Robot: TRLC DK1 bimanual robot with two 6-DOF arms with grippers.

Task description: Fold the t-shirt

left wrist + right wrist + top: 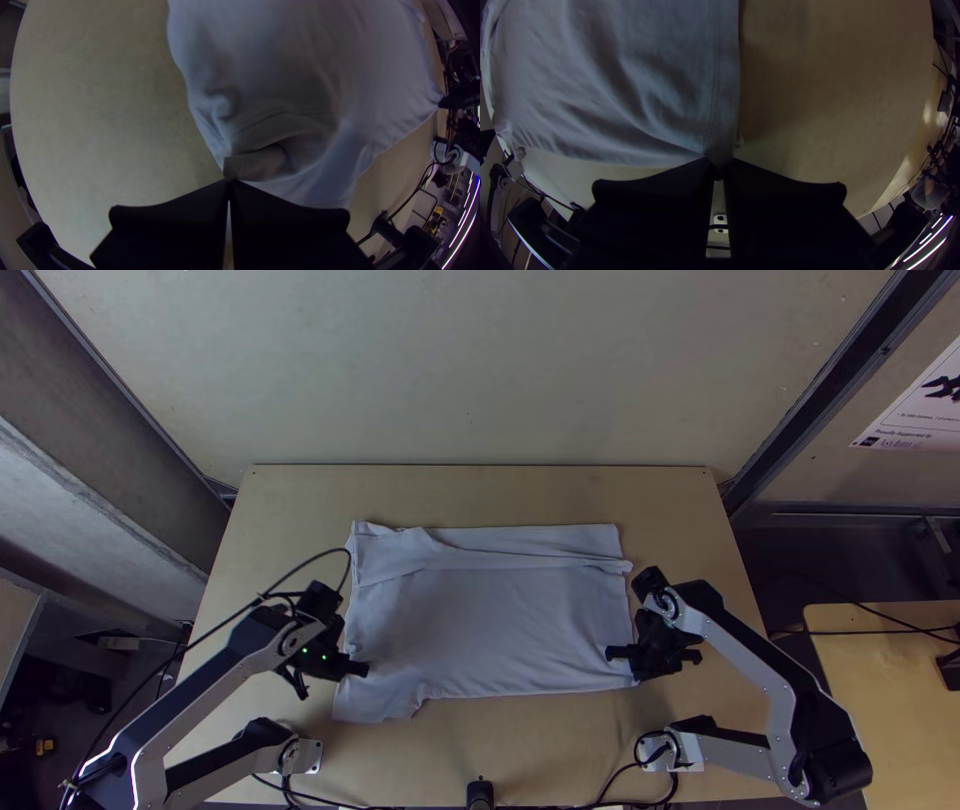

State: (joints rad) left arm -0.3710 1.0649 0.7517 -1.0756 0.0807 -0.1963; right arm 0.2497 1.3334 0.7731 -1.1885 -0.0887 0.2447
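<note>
The left gripper [338, 668] had its fingers closed on a rumpled edge of the t-shirt [490, 620], at its sleeve end; the right gripper [645, 666] pinched the near corner of the stitched hem [721, 100]. Between them the t-shirt lay broad across the wooden table [480, 495], a long crease running along its far side.

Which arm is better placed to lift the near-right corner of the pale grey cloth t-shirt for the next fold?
Probably the right: its black gripper pinches the hem at that corner, while the left gripper holds the opposite side, by the near sleeve.
</note>
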